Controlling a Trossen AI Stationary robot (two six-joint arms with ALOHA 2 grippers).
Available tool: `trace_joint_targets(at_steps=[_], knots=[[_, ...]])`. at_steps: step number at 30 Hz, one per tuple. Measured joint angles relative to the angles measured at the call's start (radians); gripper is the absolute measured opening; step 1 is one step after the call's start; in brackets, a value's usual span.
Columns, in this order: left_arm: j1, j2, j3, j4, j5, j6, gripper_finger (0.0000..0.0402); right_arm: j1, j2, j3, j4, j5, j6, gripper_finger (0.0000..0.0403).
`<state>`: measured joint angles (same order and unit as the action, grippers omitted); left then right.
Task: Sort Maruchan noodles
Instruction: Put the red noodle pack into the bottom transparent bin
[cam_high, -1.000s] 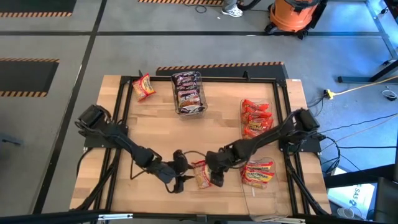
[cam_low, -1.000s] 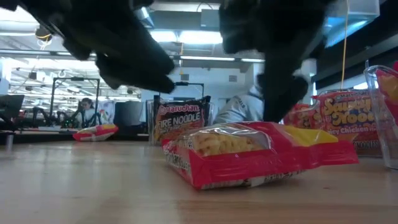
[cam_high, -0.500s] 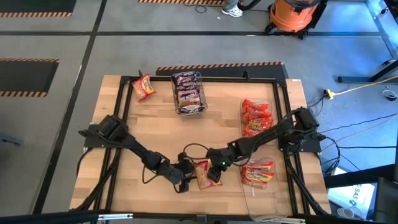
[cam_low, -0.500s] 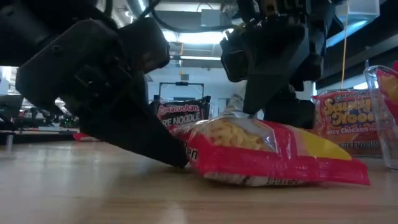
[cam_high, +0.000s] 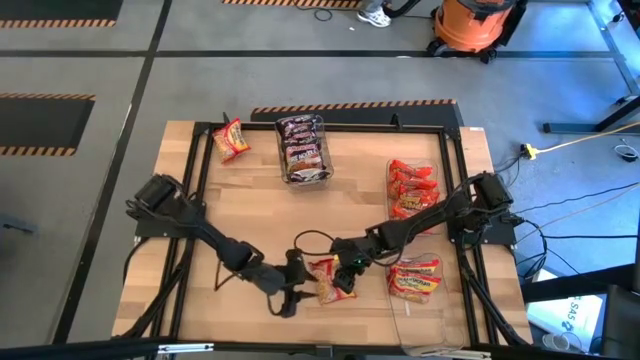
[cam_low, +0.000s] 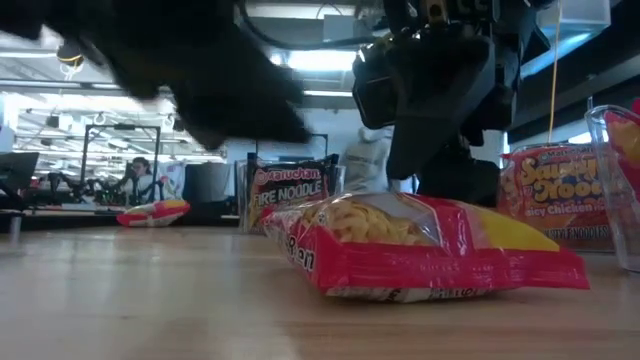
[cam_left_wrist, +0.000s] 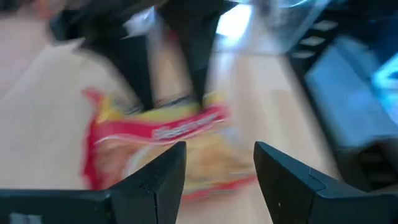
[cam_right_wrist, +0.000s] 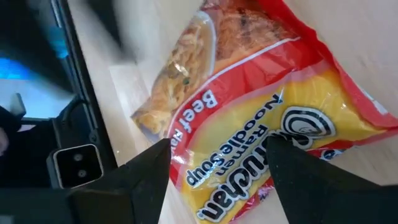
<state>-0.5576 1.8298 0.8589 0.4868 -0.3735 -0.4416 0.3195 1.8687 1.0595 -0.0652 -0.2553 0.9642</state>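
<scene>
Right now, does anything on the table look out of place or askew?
Yes. One yellow-and-red ramen packet lies alone at the table's far left corner, outside any clear bin. Another, the beef ramen packet, lies loose on the bare wood at the near edge, with the left gripper and right gripper either side of it.

Red-yellow ramen packet (cam_high: 324, 279) flat on table (cam_high: 260, 205)

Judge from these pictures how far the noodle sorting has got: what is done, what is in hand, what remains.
Done: dark packets fill the clear plastic bin at the back, red-orange packets lie in a bin on the right, and a yellow-and-red packet lies nearer the front.

In hand: the open right tool stands over the red-and-yellow beef ramen packet; the open left tool is beside it.

Left: that packet, and the lone packet at the back-left corner.
</scene>
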Motion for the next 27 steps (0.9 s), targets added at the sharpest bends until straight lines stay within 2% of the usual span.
trace_joint_targets(at_steps=[8, 16, 22, 27], knots=[[0.024, 0.126, 0.002, 0.042, -0.047, -0.047, 0.0185, 0.0, -0.065, 0.007, 0.0, 0.001, -0.019, 0.0243], [-0.007, 0.145, -0.002, -0.007, -0.028, -0.047, 0.0185, 0.01, -0.091, 0.007, -0.201, 0.046, 0.025, 0.0243], [-0.021, 0.142, -0.001, -0.036, -0.06, -0.07, 0.0185, 0.007, -0.079, 0.007, -0.157, 0.061, 0.026, 0.0243], [-0.012, 0.142, -0.002, -0.032, -0.067, -0.072, 0.0185, 0.007, -0.079, 0.007, -0.082, 0.033, 0.027, 0.0243]])
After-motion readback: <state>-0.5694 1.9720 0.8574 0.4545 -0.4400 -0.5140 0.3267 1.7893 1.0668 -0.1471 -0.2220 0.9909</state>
